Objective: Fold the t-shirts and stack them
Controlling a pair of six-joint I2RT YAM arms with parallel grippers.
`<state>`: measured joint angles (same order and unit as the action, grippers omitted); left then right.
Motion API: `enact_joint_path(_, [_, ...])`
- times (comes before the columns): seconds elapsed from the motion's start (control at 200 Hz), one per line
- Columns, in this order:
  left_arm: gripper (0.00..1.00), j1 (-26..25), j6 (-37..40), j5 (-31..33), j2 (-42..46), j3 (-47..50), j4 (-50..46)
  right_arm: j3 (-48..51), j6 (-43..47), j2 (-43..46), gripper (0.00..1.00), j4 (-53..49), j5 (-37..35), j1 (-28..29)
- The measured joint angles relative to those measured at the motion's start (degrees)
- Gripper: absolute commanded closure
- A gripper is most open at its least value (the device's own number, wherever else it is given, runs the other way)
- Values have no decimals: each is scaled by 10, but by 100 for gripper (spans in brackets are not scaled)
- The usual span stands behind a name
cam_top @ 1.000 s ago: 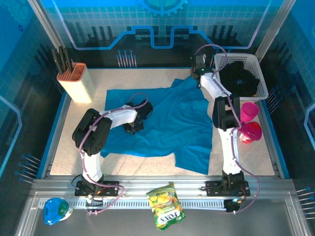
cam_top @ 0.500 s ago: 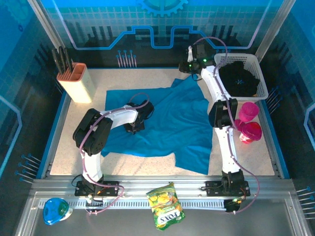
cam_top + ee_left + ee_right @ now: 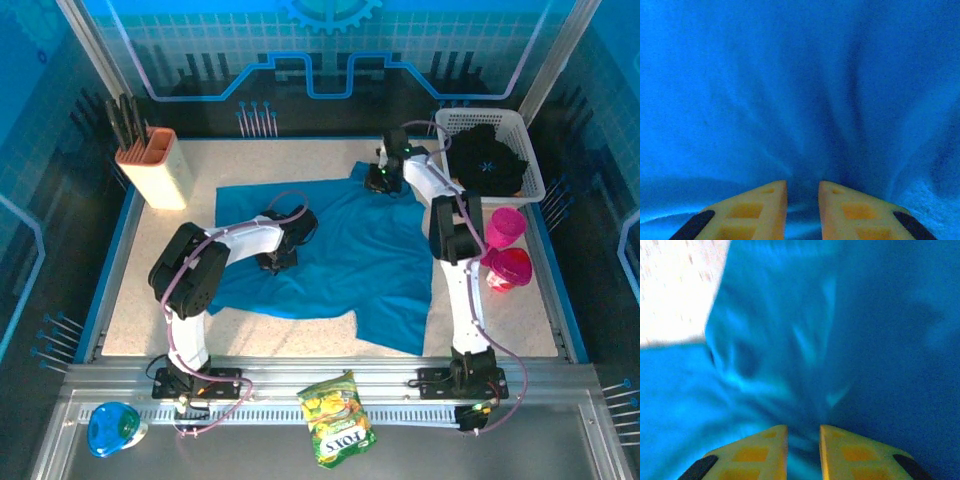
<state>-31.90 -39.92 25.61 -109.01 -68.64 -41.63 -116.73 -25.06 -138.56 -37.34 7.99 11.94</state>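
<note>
Top external view: both grippers are part open over the teal shirt point(image 3: 340, 270), apparently for a fold.
The shirt is spread across the table point(image 3: 150, 290) and is rumpled along its far edge. The left gripper point(image 3: 802, 184) is part open just over the shirt's left middle, with creases under the gap, probably so that side can be lifted. The right gripper point(image 3: 803, 429) is still moving at the far edge, jaws part open and empty, though that view is blurred. The black shirt point(image 3: 488, 160) is heaped in the basket point(image 3: 450, 120), presumably to be folded later.
</note>
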Motion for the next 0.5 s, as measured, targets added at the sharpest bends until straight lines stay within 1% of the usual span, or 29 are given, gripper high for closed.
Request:
enact_joint_path(0.165, [75, -1, 9, -7, 4, 2, 0, 129, -11, 83, 75, 35, -27, -4])
enact_joint_path(0.32, [75, -1, 9, -11, 8, 11, 8, 217, -33, 116, 76, 56, -52, -18])
enact_joint_path(0.5, [75, -2, 9, -12, 14, 21, 17, 296, -66, 169, 78, 70, -77, -30])
